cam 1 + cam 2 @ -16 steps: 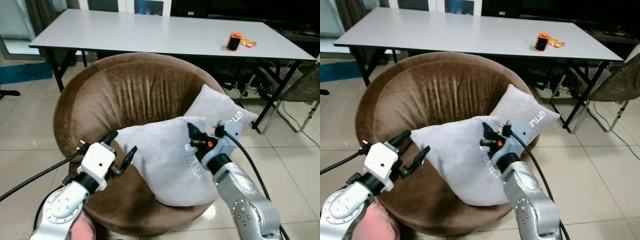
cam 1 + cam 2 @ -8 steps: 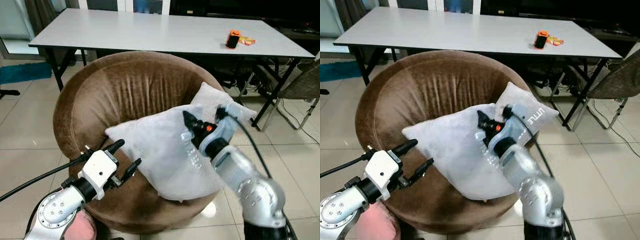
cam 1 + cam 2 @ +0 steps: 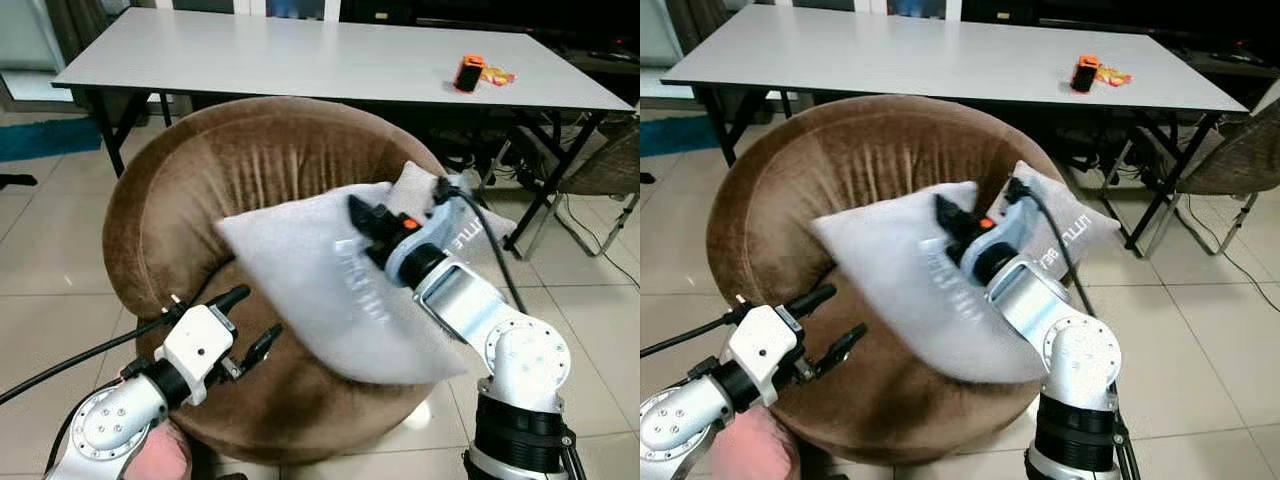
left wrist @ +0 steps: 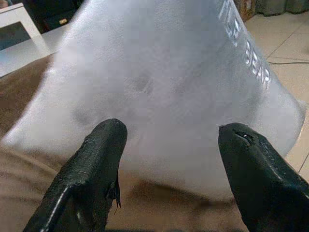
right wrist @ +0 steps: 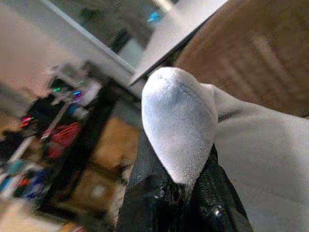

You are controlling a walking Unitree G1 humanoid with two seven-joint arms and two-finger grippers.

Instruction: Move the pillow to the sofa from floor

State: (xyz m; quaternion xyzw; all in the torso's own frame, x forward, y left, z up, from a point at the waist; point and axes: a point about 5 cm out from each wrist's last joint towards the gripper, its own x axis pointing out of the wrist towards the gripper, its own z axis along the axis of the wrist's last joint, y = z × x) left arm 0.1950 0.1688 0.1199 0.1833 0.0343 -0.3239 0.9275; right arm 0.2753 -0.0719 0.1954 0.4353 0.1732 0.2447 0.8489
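A light grey pillow (image 3: 310, 280) with white lettering hangs over the seat of a round brown velvet sofa chair (image 3: 250, 170). My right gripper (image 3: 360, 218) is shut on the pillow's upper edge, and in the right wrist view a bunched corner of the fabric (image 5: 178, 130) bulges out between its black fingers. My left gripper (image 3: 255, 322) is open at the chair's front left rim, just below the pillow and apart from it. In the left wrist view its two fingers (image 4: 96, 164) stand wide with the pillow (image 4: 159, 87) beyond them.
A second grey pillow (image 3: 470, 225) leans on the chair's right side behind my right arm. A long grey table (image 3: 320, 60) stands behind the chair with an orange and black object (image 3: 467, 73) on it. Cables and table legs (image 3: 540, 200) crowd the tiled floor at right.
My right gripper has lifted the pillow and carried it up and back over the seat, toward the backrest. The left gripper has stayed low at the front rim.
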